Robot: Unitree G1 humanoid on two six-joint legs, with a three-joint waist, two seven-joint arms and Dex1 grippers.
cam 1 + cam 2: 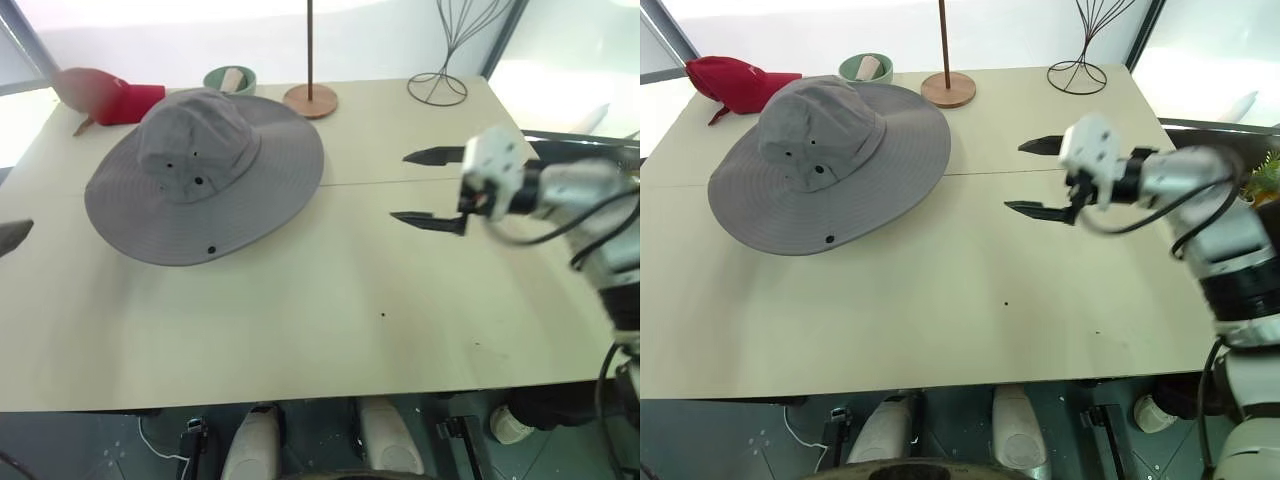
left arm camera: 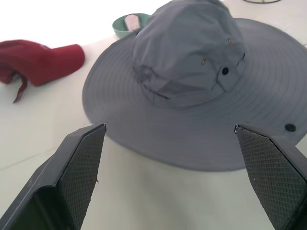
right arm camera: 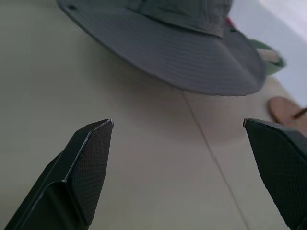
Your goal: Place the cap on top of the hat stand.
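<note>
The desk (image 1: 330, 300) carries the cap (image 1: 205, 170), sitting crown-up with its brim spread flat at the left; the hat stand stays in plain view at the back. The right tool (image 1: 430, 187) hangs well apart from it, jaws wide and empty. The left tool (image 2: 168, 177) faces the cap, jaws spread, empty.

cap (image 1: 830, 160) flat on table (image 1: 940, 300), crown up | right gripper (image 1: 1040, 178) spread wide, empty, well apart
</note>
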